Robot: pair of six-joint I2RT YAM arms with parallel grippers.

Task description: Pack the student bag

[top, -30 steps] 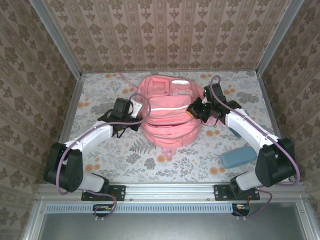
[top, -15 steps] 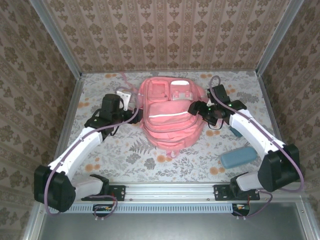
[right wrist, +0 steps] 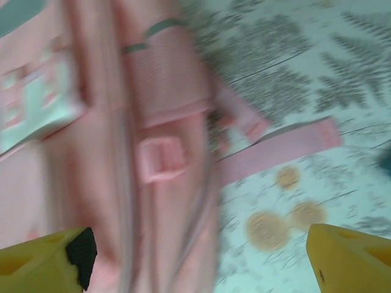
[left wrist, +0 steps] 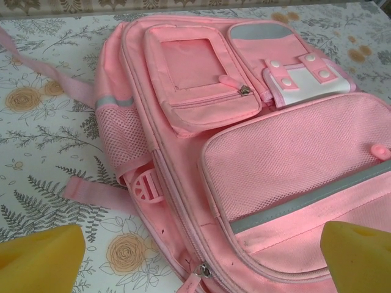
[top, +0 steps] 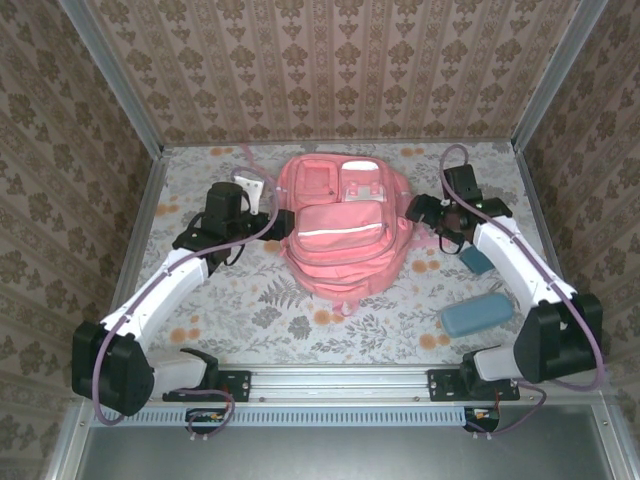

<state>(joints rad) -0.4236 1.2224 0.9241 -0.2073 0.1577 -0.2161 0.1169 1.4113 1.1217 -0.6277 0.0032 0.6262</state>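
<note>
Student bag [top: 340, 240], pink fabric, mesh pockets [left wrist: 287, 159], reflective stripe [left wrist: 305, 204], buckle [right wrist: 162, 160] probably plastic

The student bag [left wrist: 183, 207] is matt pink woven cloth. Its front pocket [left wrist: 293, 159] is open mesh, crossed by a smoother grey stripe [left wrist: 305, 201]. The side buckle [left wrist: 148, 186] looks like moulded plastic, and the zip pull [left wrist: 244, 90] like dull metal. My left pincer [left wrist: 198, 262] wears matt yellow pads [left wrist: 40, 256] in the frame's lower corners. The counter [left wrist: 36, 140] has a smooth, flower-printed covering.
</note>
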